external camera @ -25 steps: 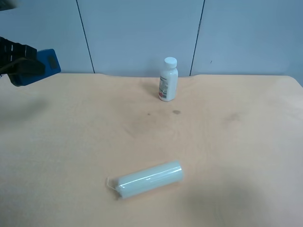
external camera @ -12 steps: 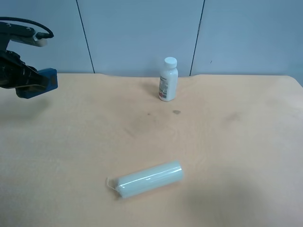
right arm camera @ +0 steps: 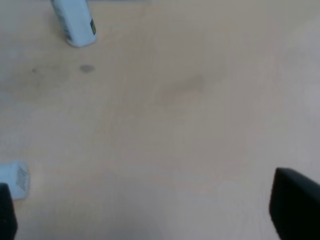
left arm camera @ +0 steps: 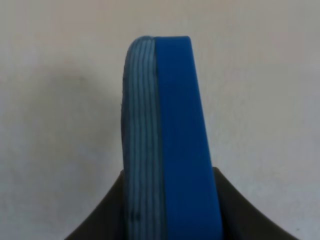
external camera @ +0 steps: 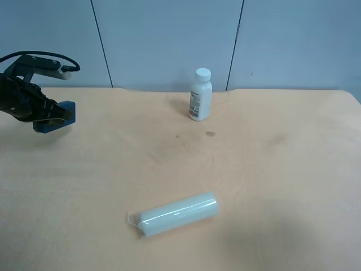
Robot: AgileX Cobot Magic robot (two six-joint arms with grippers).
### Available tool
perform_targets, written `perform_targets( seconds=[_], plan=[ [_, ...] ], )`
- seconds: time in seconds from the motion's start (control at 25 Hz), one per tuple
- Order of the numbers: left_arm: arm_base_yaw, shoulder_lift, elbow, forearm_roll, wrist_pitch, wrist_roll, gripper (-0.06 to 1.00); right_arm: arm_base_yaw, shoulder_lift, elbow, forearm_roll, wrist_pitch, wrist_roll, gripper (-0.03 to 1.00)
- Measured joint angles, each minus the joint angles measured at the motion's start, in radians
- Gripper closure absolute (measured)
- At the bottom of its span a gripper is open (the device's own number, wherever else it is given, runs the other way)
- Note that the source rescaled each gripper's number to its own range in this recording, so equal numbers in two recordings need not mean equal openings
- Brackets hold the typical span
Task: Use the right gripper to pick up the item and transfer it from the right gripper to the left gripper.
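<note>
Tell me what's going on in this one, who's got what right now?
The left gripper is clamped on the blue eraser, holding it at the exterior high view's left edge, low over the table. The right gripper is open and holds nothing, with only bare tabletop between its fingers. So the handover looks done. A white pill bottle stands upright at the back, and a pale roll lies on its side nearer the front.

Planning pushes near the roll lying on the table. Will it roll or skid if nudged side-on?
Probably rolls: the roll is a smooth cylinder lying on its side on the flat table. It looks pale and translucent, so likely light and easily displaced. A loose end at one tip may make it veer slightly.
</note>
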Motion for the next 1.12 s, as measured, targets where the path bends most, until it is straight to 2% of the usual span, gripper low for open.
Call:
perform_targets(
  seconds=[0.52,0.56,0.64,0.68,0.72,0.76,0.8,0.88,1.12],
  plan=[
    [0.000,0.011,0.000,0.000,-0.004,0.000,0.94,0.000,0.000,0.000,0.000,0.000,0.000,-0.03],
    [0.000,0.011,0.000,0.000,-0.004,0.000,0.88,0.000,0.000,0.000,0.000,0.000,0.000,-0.03],
    [0.000,0.011,0.000,0.000,-0.013,0.000,0.56,0.000,0.000,0.000,0.000,0.000,0.000,-0.03],
    [0.000,0.011,0.000,0.000,-0.020,0.000,0.32,0.000,0.000,0.000,0.000,0.000,0.000,-0.03],
    [0.000,0.011,0.000,0.000,-0.027,0.000,0.15,0.000,0.000,0.000,0.000,0.000,0.000,-0.03],
    [0.000,0.011,0.000,-0.001,-0.030,0.000,0.07,0.000,0.000,0.000,0.000,0.000,0.000,-0.03],
    [0.000,0.011,0.000,-0.001,-0.031,0.000,0.02,0.000,0.000,0.000,0.000,0.000,0.000,-0.03],
    [0.000,0.011,0.000,-0.001,-0.033,0.000,-0.03,0.000,0.000,0.000,0.000,0.000,0.000,-0.03],
    [0.000,0.009,0.000,-0.001,-0.026,0.000,-0.04,0.000,0.000,0.000,0.000,0.000,0.000,-0.03]
  ],
)
